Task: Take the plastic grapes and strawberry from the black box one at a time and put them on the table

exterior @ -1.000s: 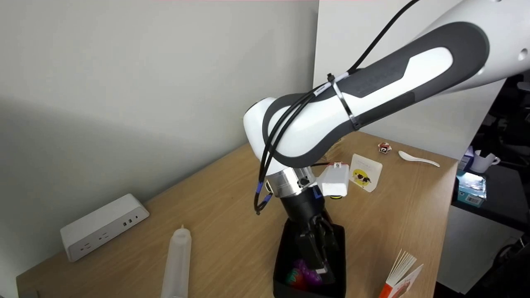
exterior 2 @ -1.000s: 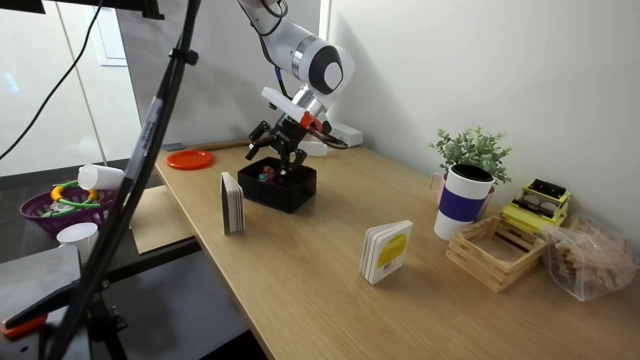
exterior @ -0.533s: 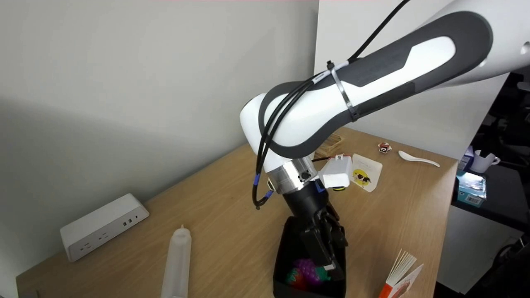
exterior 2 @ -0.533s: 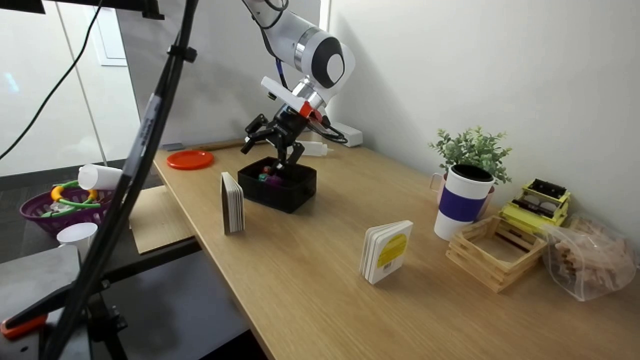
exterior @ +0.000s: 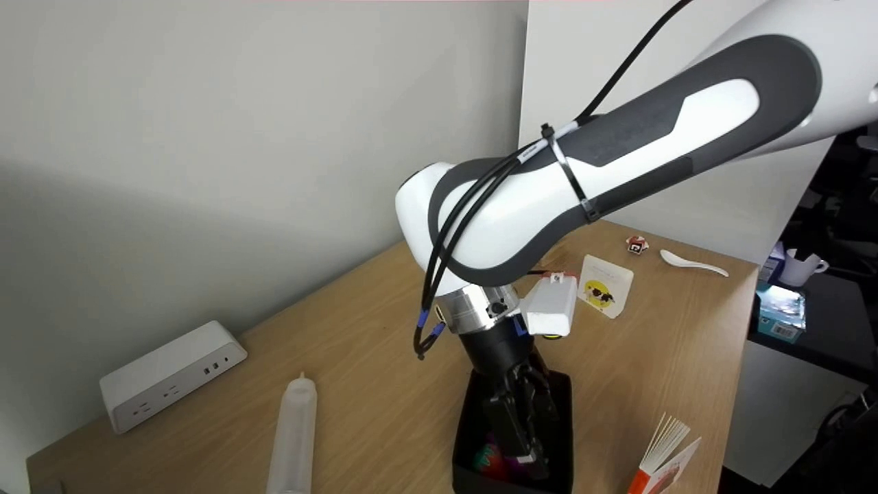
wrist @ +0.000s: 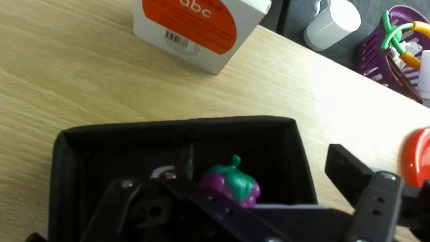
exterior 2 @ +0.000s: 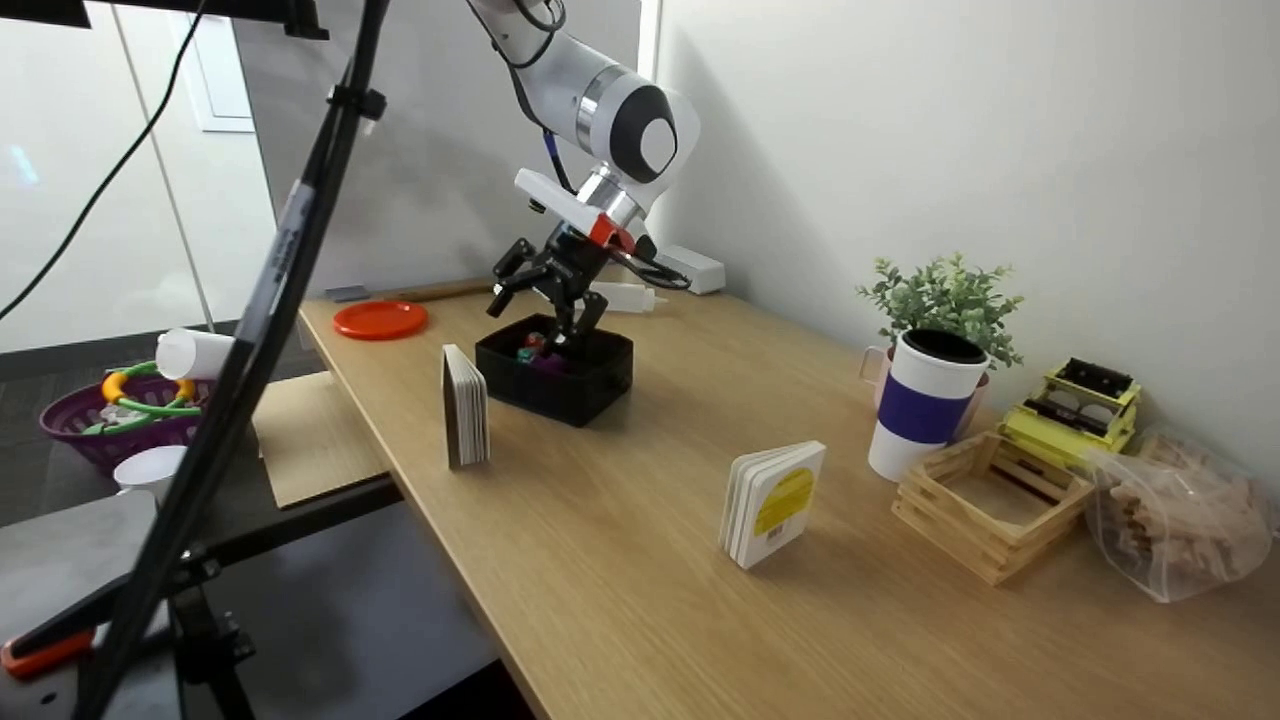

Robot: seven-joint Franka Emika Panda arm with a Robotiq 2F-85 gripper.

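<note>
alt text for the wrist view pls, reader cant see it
The open gripper hangs over a black box where plastic grapes, purple with a green top, lie partly hidden by the gripper. On the wooden table, a book marked "abc" stands beyond the box, with a red plate at right.

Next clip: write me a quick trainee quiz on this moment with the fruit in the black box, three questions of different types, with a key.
1. Name it: what other toy fruit shows in the black box with the strawberry?
2. Choose: the gripper is (a) shut on the strawberry, (b) open, (c) outside the wrist view.
3. True or false: the red plate lies outside the black box.

Key:
1. The purple grapes.
2. b; its jaws stand wide apart.
3. True; it lies on the table.
</note>
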